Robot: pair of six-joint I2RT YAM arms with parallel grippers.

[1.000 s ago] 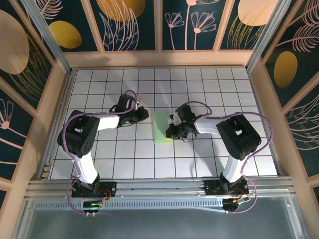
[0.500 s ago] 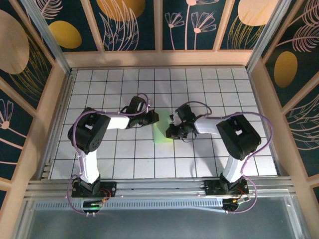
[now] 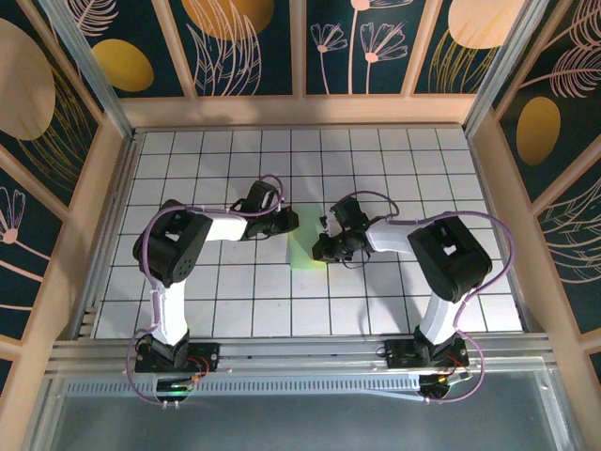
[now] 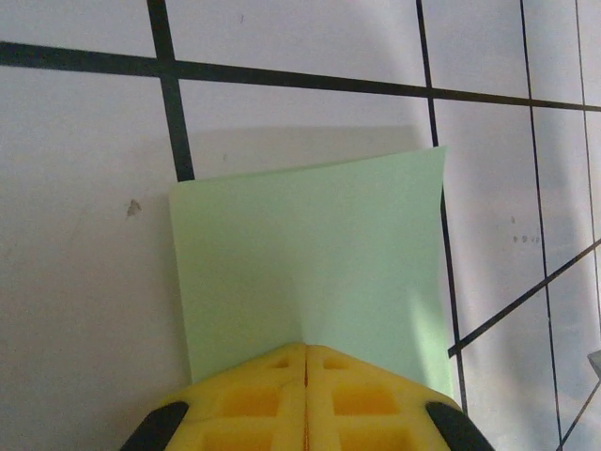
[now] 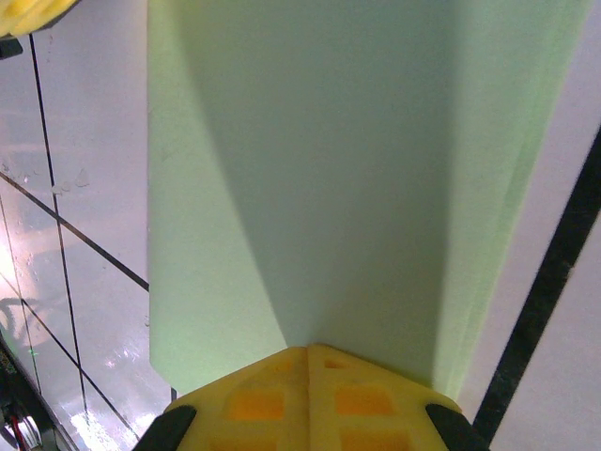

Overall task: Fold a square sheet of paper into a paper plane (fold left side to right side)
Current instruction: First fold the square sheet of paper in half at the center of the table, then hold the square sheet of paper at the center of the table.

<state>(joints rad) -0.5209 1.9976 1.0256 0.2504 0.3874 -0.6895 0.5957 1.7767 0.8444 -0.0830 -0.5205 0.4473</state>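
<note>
The sheet of paper [image 3: 302,252] shows in the overhead view as a narrow strip at the middle of the tabletop [image 3: 216,301], between the two arms. The left gripper [image 4: 306,355] has its fingers pressed together on one edge. The right gripper [image 5: 308,355] presses down on the paper near the opposite edge, its fingers shut. For a clean crease, I judge the folded sheet should be pressed flat. Open grid lies all round, and the wooden walls [image 3: 113,188] stand well apart.
</note>
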